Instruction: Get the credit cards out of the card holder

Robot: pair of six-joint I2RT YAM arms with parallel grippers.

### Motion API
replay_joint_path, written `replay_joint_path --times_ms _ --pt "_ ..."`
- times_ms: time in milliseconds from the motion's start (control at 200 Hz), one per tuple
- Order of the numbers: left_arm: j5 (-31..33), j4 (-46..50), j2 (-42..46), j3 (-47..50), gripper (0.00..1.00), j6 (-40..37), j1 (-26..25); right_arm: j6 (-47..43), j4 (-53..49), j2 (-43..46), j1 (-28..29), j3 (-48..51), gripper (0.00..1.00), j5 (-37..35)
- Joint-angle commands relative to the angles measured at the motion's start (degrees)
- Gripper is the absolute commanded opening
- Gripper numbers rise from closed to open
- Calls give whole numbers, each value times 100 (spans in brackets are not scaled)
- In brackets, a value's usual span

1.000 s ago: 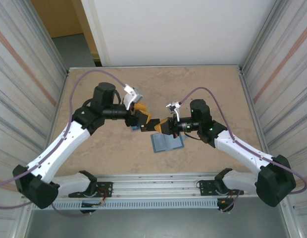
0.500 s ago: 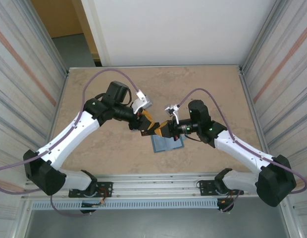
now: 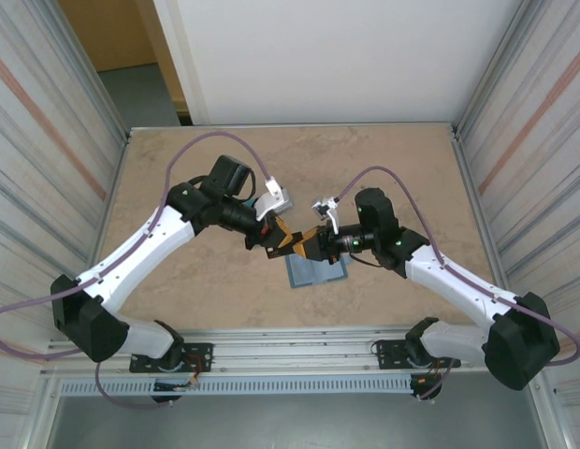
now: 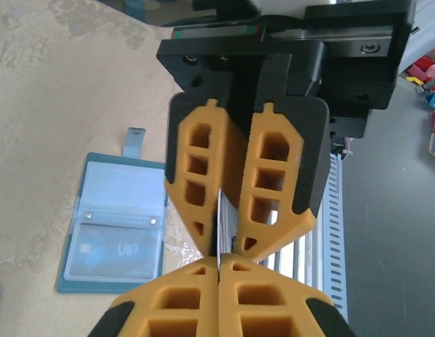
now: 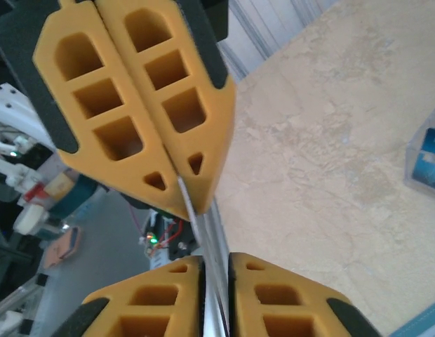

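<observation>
At the bottom of the left wrist view, the left gripper (image 4: 219,261) is seen clamped on a thin card (image 4: 220,225) held edge-on. Just beyond it, tip to tip, the right gripper (image 4: 228,246) is met. Its jaws are parted slightly, with the card's other end in the gap. Farther off, at lower left, the holder (image 4: 112,232) is laid open on the table (image 4: 63,84) — its tab toward the top of the frame.

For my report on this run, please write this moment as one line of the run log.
phase: card handover above table; left tool: shut on card; right tool: slightly open around card; card holder: open on table
</observation>
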State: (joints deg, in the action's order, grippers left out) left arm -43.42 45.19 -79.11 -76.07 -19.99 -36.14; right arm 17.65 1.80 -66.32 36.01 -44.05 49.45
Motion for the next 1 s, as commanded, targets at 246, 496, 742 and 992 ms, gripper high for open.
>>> replay_joint_path --times_ms 246,496,742,992 --pt "1428 -1473 459 1009 0 -981 370 -54 -349 449 -137 -105 69 -715" --pt "1674 -2916 226 1650 0 -1441 988 243 -418 735 -269 116 80 -1451" --pt "1799 -2920 -623 1327 0 -1996 1324 391 -862 922 -284 134 96 -2558" --pt "1795 -3089 -1255 1099 0 -2370 1416 546 -1284 1128 -297 168 99 -3513"
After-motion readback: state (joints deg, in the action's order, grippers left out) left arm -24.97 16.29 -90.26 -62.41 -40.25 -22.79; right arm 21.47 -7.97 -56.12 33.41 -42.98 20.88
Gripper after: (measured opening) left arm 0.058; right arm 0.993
